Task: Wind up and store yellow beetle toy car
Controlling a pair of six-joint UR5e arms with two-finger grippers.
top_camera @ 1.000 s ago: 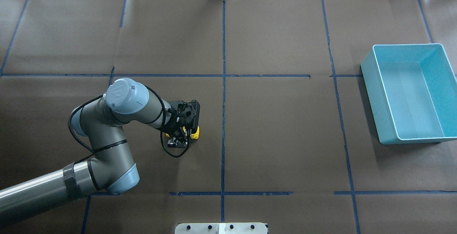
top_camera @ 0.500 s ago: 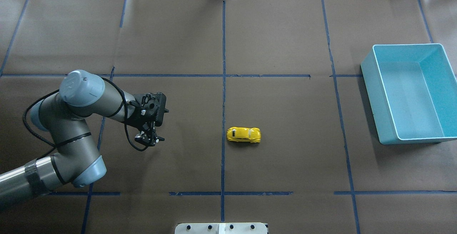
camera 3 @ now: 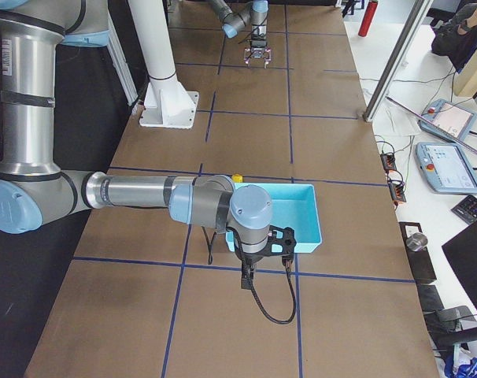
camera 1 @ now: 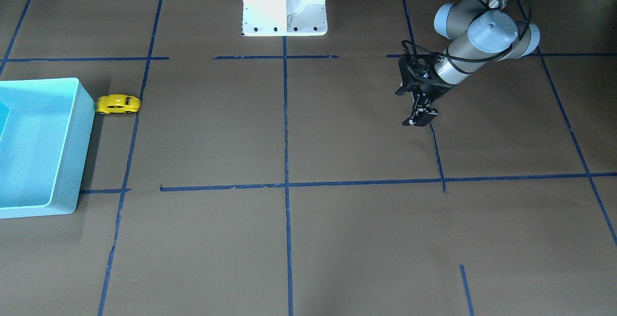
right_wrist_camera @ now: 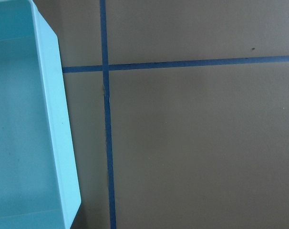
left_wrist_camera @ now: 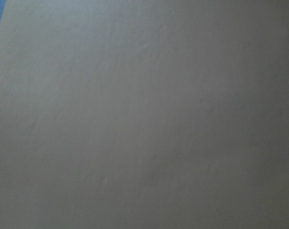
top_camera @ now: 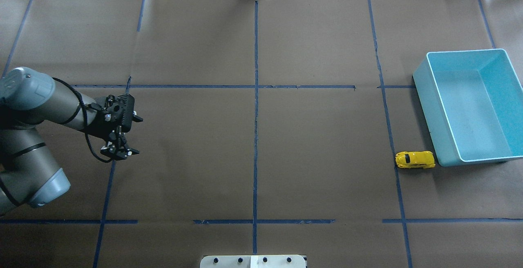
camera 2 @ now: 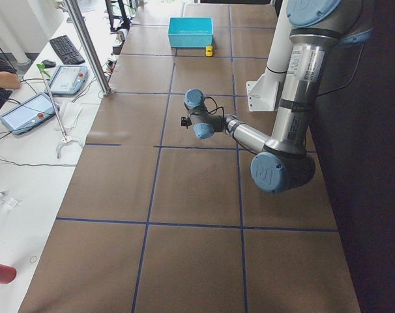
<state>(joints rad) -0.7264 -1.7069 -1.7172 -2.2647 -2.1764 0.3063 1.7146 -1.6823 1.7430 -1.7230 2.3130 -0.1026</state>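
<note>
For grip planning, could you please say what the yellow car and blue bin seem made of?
The yellow beetle toy car: glossy shell with highlights; plastic or painted metal, unclear. The blue bin: probably moulded plastic, thin uniform walls, rounded corners, smooth sheen.

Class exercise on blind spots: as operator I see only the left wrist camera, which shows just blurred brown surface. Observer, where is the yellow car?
Observer: The yellow beetle toy car sits on the table outside the blue bin, at its corner.
Operator: Is my left gripper holding anything?
Observer: No, the left gripper is open and empty, far across the table from the car.
Operator: And the right arm?
Observer: The right gripper hangs beside the bin; open or shut, I cannot tell.
</note>
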